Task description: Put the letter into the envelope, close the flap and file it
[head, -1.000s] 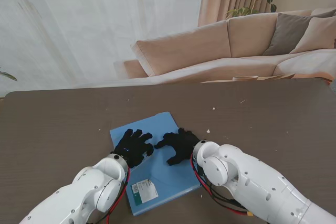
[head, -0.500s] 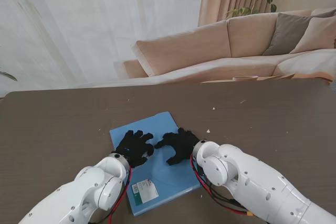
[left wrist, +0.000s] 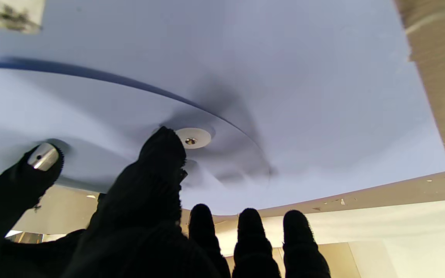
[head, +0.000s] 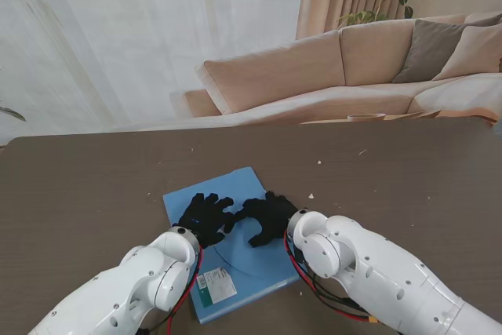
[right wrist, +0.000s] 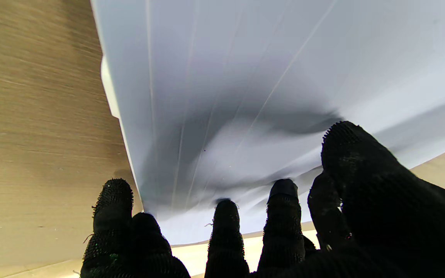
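The blue envelope (head: 227, 253) lies flat on the tabletop (head: 408, 186), contents hidden; left hand (head: 205, 219) and right hand (head: 265, 217) press it with spread fingers, gripping nothing.

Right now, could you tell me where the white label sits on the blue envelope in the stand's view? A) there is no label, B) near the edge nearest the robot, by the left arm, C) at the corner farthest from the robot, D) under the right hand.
B: the white label lies on the blue envelope near its nearest edge, beside the left arm, clear of the right hand.
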`<state>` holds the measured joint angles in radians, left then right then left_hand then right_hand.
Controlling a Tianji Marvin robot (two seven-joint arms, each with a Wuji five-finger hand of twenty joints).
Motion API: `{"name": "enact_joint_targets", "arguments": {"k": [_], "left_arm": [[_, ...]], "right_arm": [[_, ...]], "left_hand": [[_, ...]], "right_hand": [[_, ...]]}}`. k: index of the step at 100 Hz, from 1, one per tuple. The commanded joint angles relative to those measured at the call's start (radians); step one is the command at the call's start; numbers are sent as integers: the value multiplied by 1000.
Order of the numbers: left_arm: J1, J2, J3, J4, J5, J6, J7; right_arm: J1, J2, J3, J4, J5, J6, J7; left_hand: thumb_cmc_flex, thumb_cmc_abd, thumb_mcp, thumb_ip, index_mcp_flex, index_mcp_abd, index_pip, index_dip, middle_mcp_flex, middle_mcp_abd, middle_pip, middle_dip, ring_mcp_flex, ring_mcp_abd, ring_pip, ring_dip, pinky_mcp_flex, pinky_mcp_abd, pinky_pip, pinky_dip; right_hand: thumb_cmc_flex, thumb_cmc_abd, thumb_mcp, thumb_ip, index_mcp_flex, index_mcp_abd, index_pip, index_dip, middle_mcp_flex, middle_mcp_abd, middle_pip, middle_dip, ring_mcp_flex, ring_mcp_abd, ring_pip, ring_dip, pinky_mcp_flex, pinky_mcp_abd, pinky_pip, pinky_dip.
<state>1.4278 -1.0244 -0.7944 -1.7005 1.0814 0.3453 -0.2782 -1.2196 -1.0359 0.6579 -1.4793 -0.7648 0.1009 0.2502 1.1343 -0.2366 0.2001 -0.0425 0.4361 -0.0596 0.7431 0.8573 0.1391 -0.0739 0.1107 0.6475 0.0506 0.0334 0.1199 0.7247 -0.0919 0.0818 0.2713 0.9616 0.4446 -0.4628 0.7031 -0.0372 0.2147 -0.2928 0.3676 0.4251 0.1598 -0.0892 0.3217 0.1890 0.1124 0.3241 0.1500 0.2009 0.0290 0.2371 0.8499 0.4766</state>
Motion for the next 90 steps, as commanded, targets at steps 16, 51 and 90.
{"name": "enact_joint_targets", "arguments": {"k": [16, 51, 90], "left_arm": [[-3, -9, 8, -9, -21, 11, -23], [143, -5, -189, -112, 9, -91, -51], [389, -2, -535, -208, 101, -225, -126]], "right_arm": [[-23, -4, -17, 12, 2, -1, 35], [-20, -4, -20, 15, 7, -1, 37], [-25, -5, -17, 9, 1, 6, 31]], "left_hand": [[25, 37, -81, 5, 2, 17, 10, 23, -23, -16, -27, 7, -23, -6, -18, -39, -8, -9, -30, -36], [-127, 100, -54, 21, -42, 62, -315, -308, 12, 40, 79, 6, -32, 21, 0, 54, -13, 31, -4, 17], [-175, 89, -153, 20, -7, 202, -401, -365, 68, 114, 247, -70, 27, 84, 6, 27, 15, 102, -10, 20]], "right_hand": [[21, 4, 11, 16, 10, 5, 11, -13, 31, 10, 60, 30, 101, -258, 110, 45, -2, -10, -12, 9], [22, 4, 11, 17, 11, 6, 12, -12, 32, 9, 61, 31, 102, -257, 111, 45, -2, -9, -12, 10], [23, 4, 11, 18, 12, 5, 12, -12, 32, 9, 62, 31, 103, -258, 111, 45, -2, -9, -12, 11]]}}
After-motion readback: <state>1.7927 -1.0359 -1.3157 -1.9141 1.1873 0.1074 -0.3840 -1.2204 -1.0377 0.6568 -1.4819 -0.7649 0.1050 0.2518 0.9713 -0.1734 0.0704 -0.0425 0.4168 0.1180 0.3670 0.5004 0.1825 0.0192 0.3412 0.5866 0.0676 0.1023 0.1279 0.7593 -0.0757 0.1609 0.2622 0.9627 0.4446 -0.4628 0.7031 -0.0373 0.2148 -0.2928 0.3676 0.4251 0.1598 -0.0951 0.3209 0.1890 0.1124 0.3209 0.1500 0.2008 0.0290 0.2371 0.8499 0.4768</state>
